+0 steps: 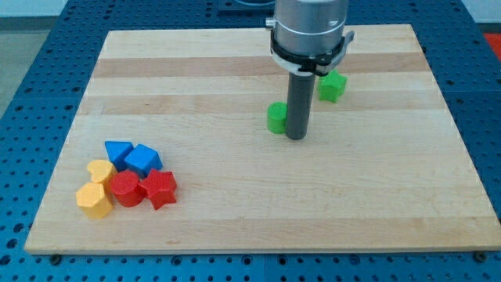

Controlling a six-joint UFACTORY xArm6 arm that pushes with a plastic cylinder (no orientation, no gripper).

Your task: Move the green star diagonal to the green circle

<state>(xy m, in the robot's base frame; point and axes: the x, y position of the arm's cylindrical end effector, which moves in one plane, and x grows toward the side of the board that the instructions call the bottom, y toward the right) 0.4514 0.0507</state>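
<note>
Yellow block (94,200) leads cluster; my tip (296,138) beside green block (276,117).

The rod hides the right part of one green block (276,117), but I can tell this is the circle. The other green block (332,86) is covered on its left by the arm's grey collar (309,35), but its shape is clearly the star. The arm is cut off by the view's top edge. My tip (296,138) shows.
</note>
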